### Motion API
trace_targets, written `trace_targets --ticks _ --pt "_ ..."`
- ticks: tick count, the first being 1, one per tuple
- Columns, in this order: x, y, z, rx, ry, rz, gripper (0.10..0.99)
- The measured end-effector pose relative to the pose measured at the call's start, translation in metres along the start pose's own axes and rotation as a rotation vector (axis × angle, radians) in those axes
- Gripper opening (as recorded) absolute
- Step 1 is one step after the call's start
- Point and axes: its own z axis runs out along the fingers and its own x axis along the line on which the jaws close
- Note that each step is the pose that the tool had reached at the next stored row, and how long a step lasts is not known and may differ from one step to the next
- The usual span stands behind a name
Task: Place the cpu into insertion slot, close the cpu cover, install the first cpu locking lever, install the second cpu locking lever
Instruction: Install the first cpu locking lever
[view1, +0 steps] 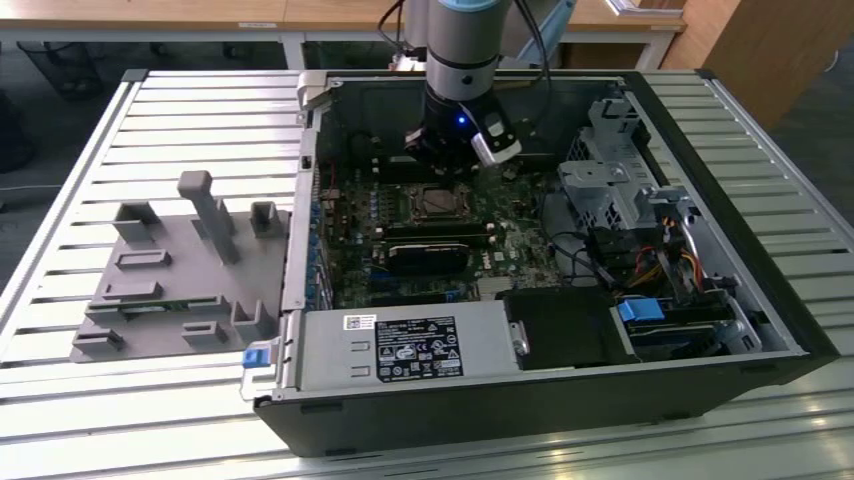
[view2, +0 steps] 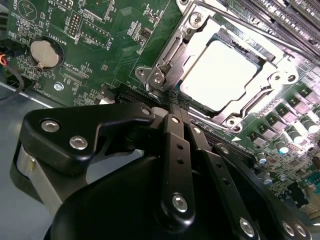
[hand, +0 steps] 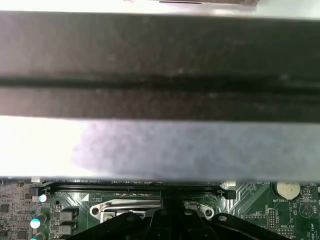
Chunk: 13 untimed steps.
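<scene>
Clenched end effector (view2: 177, 102) touches the cpu cover (view2: 172, 47) edge over the seated cpu (view2: 220, 75).

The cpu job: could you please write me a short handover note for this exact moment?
Tool: shut, tips low at the socket's edge, beside a locking lever end; whether it pinches anything, I cannot tell.
The cpu: seated in the insertion slot on the green circuit board.
The cpu cover: down around the chip.
Done: placing, apparently cover closing.
Left: both levers; unclear whether either is latched.
</scene>
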Motion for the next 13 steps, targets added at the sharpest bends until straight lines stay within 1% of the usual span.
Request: trace_targets --ticks 4,7,9,11,13 --pt "-0.0002 -0.0004 0.0034 0.0 -0.0001 0.001 0.106" --pt "-0.0002 -0.0009 0.004 0.001 0.0006 0.001 0.106" --pt "-0.0001 -0.0013 0.0035 -0.002 0.0011 0.001 0.106" --pt "0.0 -0.0015 0.0032 -0.007 0.0015 0.001 0.106" --pt "-0.0002 -0.0009 0.0022 -0.009 0.0015 0.001 0.106"
